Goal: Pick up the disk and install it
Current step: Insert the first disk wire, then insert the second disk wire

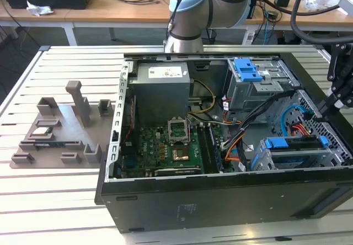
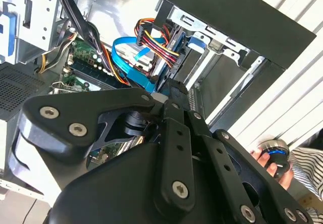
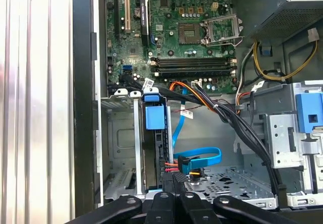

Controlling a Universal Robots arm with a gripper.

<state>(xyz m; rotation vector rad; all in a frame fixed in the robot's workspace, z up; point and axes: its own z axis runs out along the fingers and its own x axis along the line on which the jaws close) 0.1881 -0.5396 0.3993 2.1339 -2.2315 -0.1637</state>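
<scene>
The computer case (image 1: 220,201) is laid on its side on the slatted table (image 1: 33,201), with its side panel off, so that the interior can be reached from above. The disk (image 1: 292,148) is found in the lower drive cage (image 1: 331,154), at the near end of the case on the exterior view's right. It is slotted on edge between the cage's metal walls, and its blue rails (image 1: 295,142) are carried in the cage guides. In the first wrist view the disk (image 3: 153,156) is seen edge-on, with the blue rail tab (image 3: 155,117) at its end, apparently pushed well into the bay. That suggests the installation is largely done, though full seating cannot be confirmed.

The gripper (image 3: 174,193) is held just beside the cage, at the end where the blue data cable (image 3: 202,156) and the red and orange power leads (image 3: 176,169) are gathered. In the exterior view the gripper (image 1: 337,93) is placed over the far right rim of the case. Whether it is set wide or narrow, or closed on anything, cannot be told.

On the exterior view's left, well apart from the case, a grey fixture plate (image 1: 60,132) is laid. A person's hand (image 2: 267,163) on a round control is seen beyond the case in the second wrist view, probably for supervision.
</scene>
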